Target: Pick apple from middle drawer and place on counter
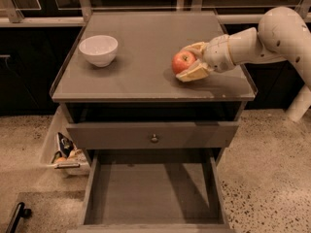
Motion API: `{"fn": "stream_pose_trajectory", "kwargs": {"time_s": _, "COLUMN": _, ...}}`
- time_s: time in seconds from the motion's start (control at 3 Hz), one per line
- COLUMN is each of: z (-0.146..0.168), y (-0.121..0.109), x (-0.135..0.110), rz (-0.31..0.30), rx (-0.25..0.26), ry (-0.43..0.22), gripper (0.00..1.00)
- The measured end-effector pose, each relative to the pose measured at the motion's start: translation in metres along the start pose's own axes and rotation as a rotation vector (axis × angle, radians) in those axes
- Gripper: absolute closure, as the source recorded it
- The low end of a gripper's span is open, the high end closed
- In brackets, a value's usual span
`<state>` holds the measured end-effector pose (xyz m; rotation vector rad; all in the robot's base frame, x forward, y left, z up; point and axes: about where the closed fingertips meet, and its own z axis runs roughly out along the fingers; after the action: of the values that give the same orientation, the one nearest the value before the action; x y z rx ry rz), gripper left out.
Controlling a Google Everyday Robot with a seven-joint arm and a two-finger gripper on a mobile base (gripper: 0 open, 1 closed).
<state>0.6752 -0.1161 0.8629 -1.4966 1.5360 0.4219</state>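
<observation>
The gripper (185,62), reaching in from the right, has its 2 fingers (194,73) opening around the apple (182,60), 1 on its far side and 1 on its near side, low over the right part of the counter (150,33); whether the fruit touches the top cannot be told. A white bowl (98,49) stands well apart at far left. Below, the knobbed drawer (121,136) juts slightly and the drawer below it lies pulled open nearest the camera.

White bowl (98,50), upright, at ten o'clock. Knobbed drawer front (154,135) at centre. Cluttered side bin (64,152) at eight o'clock.
</observation>
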Motion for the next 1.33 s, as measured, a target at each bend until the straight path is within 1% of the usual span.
{"fn": "stream_pose_trajectory", "kwargs": {"time_s": 0.67, "z": 0.0001, "y": 0.0, "x": 0.0, "rz": 0.0, "rx": 0.0, "ry": 0.0, "gripper": 0.12}}
{"fn": "stream_pose_trajectory", "kwargs": {"time_s": 1.0, "z": 0.0002, "y": 0.0001, "x": -0.0001, "rz": 0.0, "rx": 0.0, "ry": 0.0, "gripper": 0.0}}
{"fn": "stream_pose_trajectory", "kwargs": {"time_s": 1.33, "z": -0.0026, "y": 0.0012, "x": -0.0038, "rz": -0.004, "rx": 0.003, "ry": -0.001, "gripper": 0.0}}
